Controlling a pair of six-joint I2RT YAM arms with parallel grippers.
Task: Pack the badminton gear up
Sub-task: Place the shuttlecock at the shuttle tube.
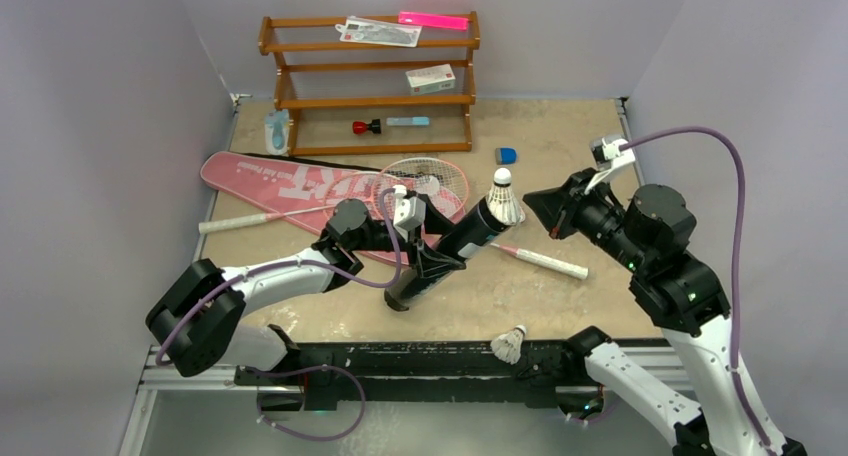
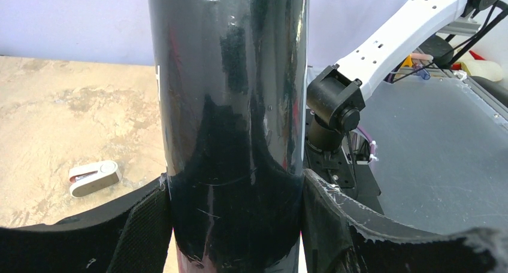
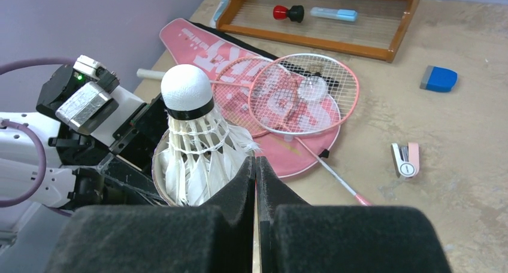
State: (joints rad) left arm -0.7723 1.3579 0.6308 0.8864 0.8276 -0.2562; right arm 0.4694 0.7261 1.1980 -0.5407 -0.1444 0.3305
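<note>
1. A sandy-brown table [image 1: 600, 306] fills the middle of the top view.
2. A brown wooden rack [image 1: 375, 102] stands at the top middle. A small white box [image 1: 430, 78] sits on one shelf. Its writing is too small to read.
3. A long pink bag [image 1: 255, 174] lies flat at the upper left of the table. Its big white letters are partly covered, and only "ORT" can be read.
4. The first pink-framed racket [image 1: 300, 213] points its white handle left. The second pink-framed racket [image 1: 550, 263] points its white handle to the lower right. Both round heads rest on the bag.
5. A long shiny black tube [image 1: 450, 248] leans in the middle, with its open end up and to the right. No letters on it can be read.
6. The left gripper [image 1: 437, 266] is clamped on the tube's middle, one pad on each side.
7. The right gripper [image 3: 256, 189] has its fingers pressed together, holding nothing, right beside the feathers.
8. One white feather shuttlecock [image 3: 191, 135] sticks out of the tube's mouth, round end up. Another shuttlecock [image 1: 510, 344] lies at the bottom middle edge.
9. A small blue block [image 1: 506, 155] lies near the rack.
</note>
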